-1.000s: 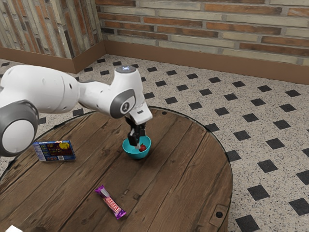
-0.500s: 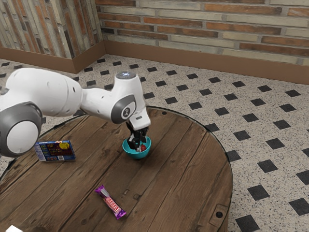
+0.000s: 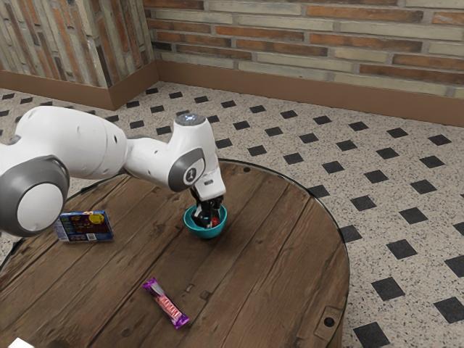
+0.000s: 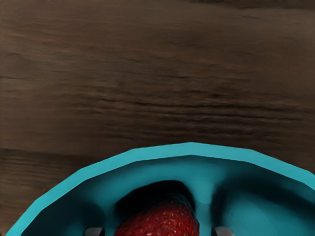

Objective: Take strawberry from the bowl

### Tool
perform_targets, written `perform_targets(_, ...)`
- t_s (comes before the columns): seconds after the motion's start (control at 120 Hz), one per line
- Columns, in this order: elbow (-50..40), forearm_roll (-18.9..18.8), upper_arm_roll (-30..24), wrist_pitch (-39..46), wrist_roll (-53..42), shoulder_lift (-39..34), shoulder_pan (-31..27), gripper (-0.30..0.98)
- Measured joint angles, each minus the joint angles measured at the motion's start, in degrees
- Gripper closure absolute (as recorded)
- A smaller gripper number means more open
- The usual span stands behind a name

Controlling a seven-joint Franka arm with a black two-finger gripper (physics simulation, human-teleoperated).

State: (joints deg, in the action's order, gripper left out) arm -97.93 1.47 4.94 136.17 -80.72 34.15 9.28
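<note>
Strawberry lies between your gripper's widely parted fingers, a gap on either side, in the turquoise bowl, lower centre of the exterior view

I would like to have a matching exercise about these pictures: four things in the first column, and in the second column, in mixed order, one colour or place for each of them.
Column 1
1. strawberry
2. bowl
3. wrapped bar
4. box

Column 2
A. mainly blue, with a yellow patch
B. turquoise all around
C. purple at both ends
D. red, between the open fingertips of the tool

Right pairs: 1-D, 2-B, 3-C, 4-A
</note>
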Motion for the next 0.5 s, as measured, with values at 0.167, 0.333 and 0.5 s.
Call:
perform_targets(0.167,-0.1,-0.2,0.0,0.9,0.0,-0.1,0.0,0.54)
perform_targets(0.333,-0.1,-0.3,0.0,1.6,-0.1,-0.2,0.0,0.6)
perform_targets(0.5,-2.6,-0.2,0.1,2.1,0.0,-4.0,0.2,0.66)
